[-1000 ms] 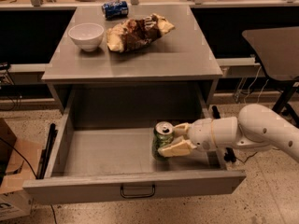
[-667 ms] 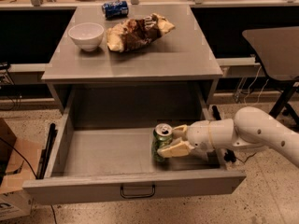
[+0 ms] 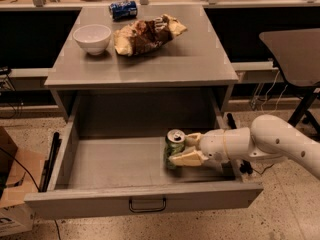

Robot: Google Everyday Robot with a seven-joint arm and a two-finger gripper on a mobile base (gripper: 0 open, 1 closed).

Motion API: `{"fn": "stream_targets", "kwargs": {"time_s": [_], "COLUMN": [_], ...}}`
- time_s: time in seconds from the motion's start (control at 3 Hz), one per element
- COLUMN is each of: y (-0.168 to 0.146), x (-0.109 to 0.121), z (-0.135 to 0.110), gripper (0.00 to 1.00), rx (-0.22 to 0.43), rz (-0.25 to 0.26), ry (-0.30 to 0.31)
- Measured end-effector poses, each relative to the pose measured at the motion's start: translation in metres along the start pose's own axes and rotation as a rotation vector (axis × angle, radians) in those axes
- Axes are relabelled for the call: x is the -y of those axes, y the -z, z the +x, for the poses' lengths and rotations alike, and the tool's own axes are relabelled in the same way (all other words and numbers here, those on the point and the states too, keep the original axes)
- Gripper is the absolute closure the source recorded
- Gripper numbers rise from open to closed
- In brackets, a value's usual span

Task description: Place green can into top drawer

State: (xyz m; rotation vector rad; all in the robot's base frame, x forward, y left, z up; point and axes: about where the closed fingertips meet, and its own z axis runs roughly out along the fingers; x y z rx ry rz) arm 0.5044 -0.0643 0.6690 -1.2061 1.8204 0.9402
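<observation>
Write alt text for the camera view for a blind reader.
The two-finger gripper of a white robot arm releases a small green patterned drink can upright inside the open grey top drawer, right of centre. On the grey cabinet top sit a white bowl, a crumpled snack bag and a blue can on its side.

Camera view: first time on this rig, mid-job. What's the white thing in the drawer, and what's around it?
One camera looks down from in front. The white arm from the right is the robot's; its two-finger gripper is inside the wide grey pulled-out top drawer, fingers opening around the small green drink can, standing upright. On the grey table above: a white bowl, a crumpled brown snack bag and a blue can on its side.
</observation>
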Motion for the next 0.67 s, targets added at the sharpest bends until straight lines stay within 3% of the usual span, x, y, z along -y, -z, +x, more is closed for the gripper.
{"fn": "stream_targets", "kwargs": {"time_s": [0.33, 0.67], "y": [-0.0001, -0.0001], "x": [0.0000, 0.0000], "z": [0.0000, 0.0000], "gripper": [0.05, 0.00], "rx": [0.000, 0.000], "rz": [0.000, 0.000], "ry": [0.000, 0.000]}}
